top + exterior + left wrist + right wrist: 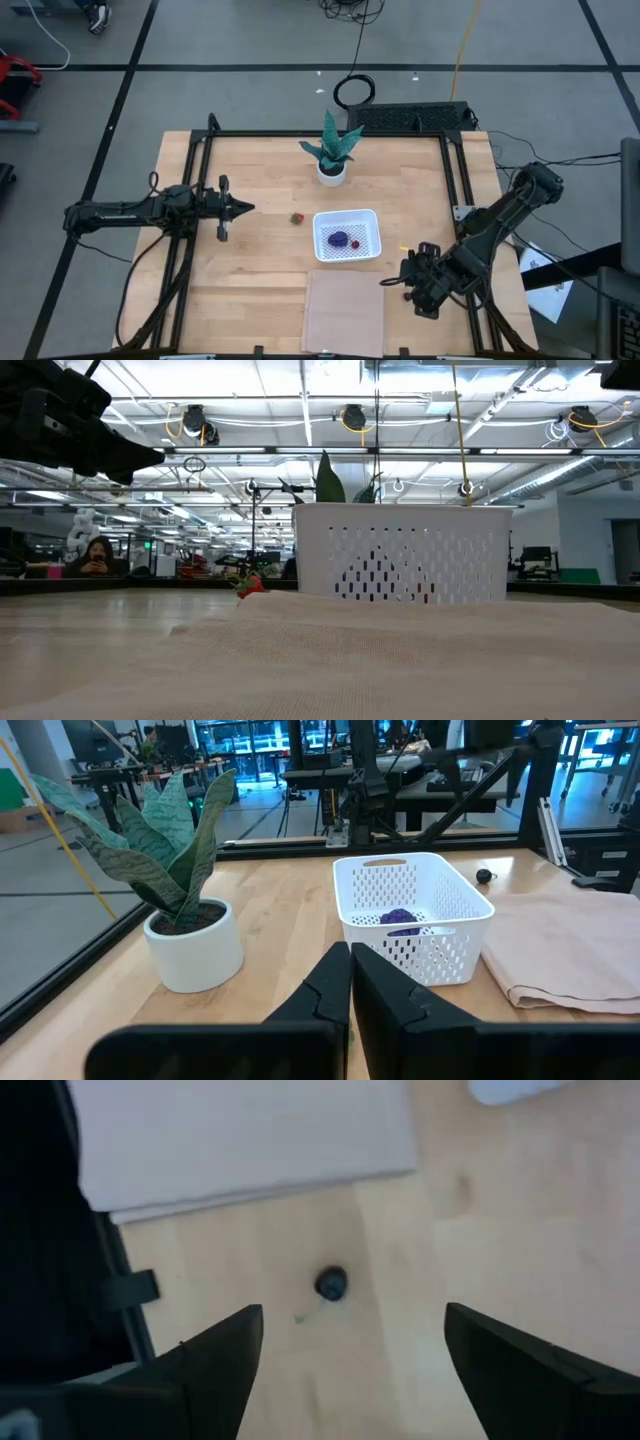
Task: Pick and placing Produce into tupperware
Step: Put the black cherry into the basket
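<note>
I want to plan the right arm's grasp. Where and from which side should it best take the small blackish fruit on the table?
Probably around its middle, from straight above. The small blackish fruit is tiny, round and lies alone on bare wood beside the tan cloth, with the right gripper open above it, one finger on either side.

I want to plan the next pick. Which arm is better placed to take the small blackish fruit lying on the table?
Probably the right. The right gripper is open and hangs over the blackish fruit. The left gripper is shut, across the tupperware from it.
</note>
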Robot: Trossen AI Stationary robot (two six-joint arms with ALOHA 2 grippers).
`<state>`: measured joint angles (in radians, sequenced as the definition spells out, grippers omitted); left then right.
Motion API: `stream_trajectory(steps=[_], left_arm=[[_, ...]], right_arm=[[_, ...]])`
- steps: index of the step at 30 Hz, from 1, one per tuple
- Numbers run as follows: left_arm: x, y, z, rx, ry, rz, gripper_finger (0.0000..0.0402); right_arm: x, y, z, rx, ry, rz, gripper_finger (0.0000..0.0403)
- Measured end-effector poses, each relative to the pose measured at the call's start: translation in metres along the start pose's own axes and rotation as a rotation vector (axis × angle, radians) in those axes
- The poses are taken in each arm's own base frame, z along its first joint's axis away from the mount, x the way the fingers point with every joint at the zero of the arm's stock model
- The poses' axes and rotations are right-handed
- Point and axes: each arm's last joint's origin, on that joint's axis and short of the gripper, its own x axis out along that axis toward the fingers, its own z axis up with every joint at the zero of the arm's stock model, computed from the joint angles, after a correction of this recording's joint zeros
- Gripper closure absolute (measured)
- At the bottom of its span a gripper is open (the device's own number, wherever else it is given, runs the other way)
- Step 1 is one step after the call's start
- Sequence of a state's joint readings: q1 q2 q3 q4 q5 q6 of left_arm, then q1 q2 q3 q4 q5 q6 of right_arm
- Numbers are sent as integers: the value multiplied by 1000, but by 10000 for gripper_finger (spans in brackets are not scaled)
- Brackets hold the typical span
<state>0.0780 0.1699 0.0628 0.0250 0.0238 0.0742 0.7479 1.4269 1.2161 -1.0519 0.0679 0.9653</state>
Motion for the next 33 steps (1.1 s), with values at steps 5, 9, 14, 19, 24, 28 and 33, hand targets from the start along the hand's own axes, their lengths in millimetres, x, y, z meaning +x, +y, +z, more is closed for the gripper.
stream_trajectory(steps=[5, 9, 14, 19, 24, 28, 33], left_arm=[[0, 0, 0, 0, 0, 0, 385], [0, 0, 0, 0, 0, 0, 385], [0, 0, 0, 0, 0, 0, 385], [0, 0, 0, 0, 0, 0, 385], [0, 0, 0, 0, 1, 0, 385], [0, 0, 0, 0, 0, 0, 385], [0, 0, 0, 0, 0, 0, 385]], right_arm=[[21, -3, -3, 6, 24, 41, 107], [37, -7, -7, 13, 18, 52, 107], [58, -11, -12, 35, 10, 101, 108], [71, -17, -17, 92, 55, 126, 108], [83, -23, -22, 141, 57, 129, 108], [90, -25, -24, 150, 44, 159, 108], [93, -27, -26, 165, 46, 149, 108]])
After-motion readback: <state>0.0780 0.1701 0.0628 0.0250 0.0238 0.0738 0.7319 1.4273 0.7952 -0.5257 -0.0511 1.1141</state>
